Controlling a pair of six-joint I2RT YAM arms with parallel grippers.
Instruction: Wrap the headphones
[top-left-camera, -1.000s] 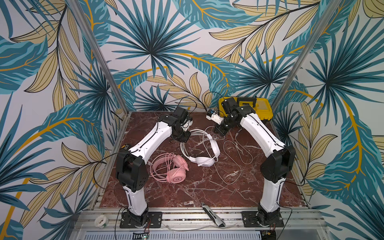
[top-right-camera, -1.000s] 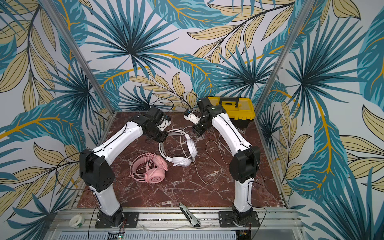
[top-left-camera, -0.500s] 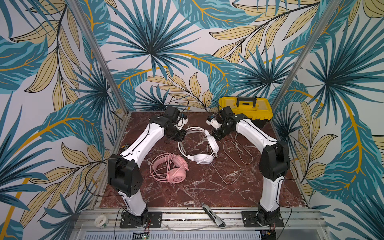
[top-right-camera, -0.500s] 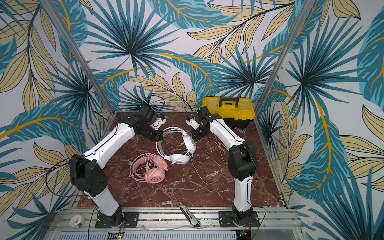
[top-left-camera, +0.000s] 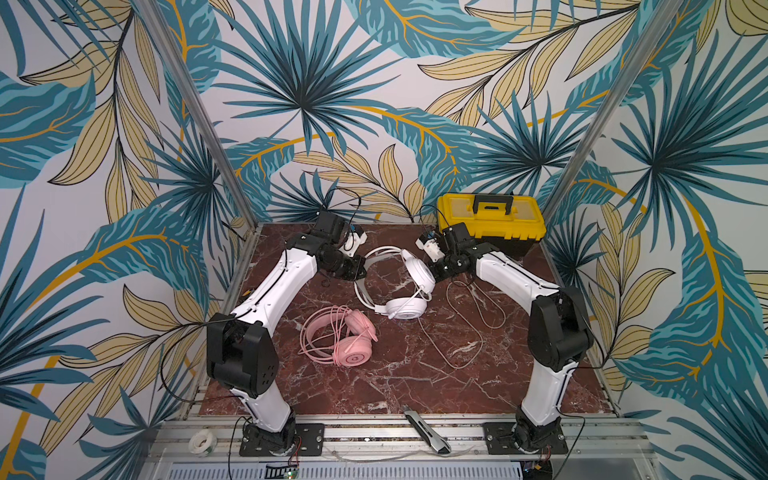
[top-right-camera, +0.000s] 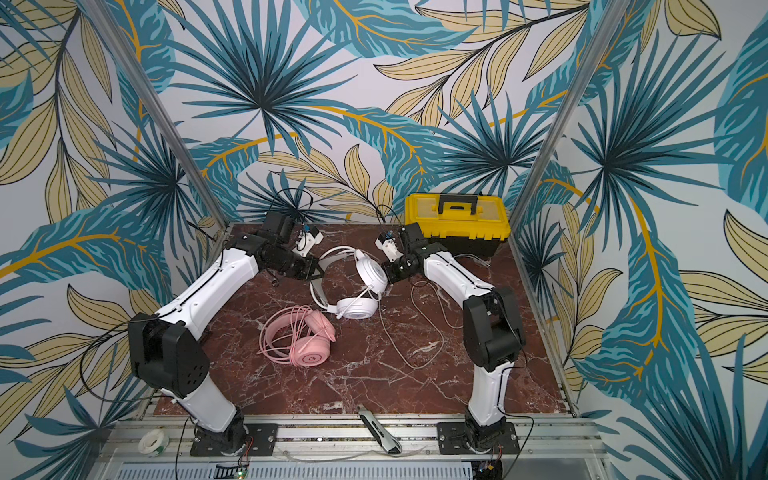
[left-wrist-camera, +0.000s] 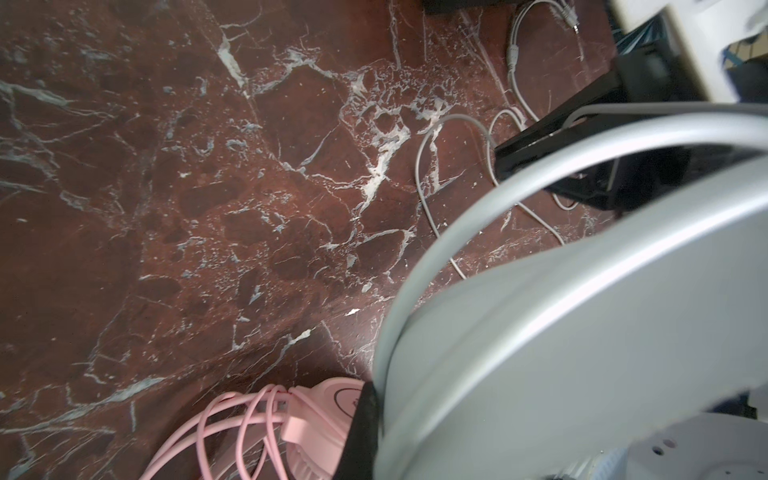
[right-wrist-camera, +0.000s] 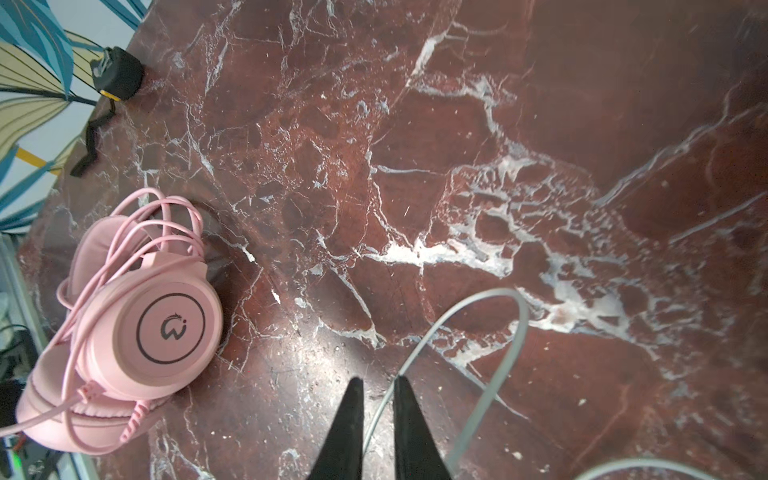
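Pink headset (top-left-camera: 338, 336): lies nearest on worktop (top-left-camera: 415, 386), own cable wound round it. White headset (top-left-camera: 405, 308): just beyond, headband clamped in jaws of left gripper (top-left-camera: 358, 266). Right gripper (right-wrist-camera: 378, 384): jaws slightly apart, grey cable (right-wrist-camera: 490, 294) running between. Yellow toolbox (top-left-camera: 490, 220) at far edge.

A robot test cell: leaf-print walls (top-left-camera: 291, 83), aluminium frame (top-left-camera: 195, 120), marble-look tabletop (top-left-camera: 395, 386).
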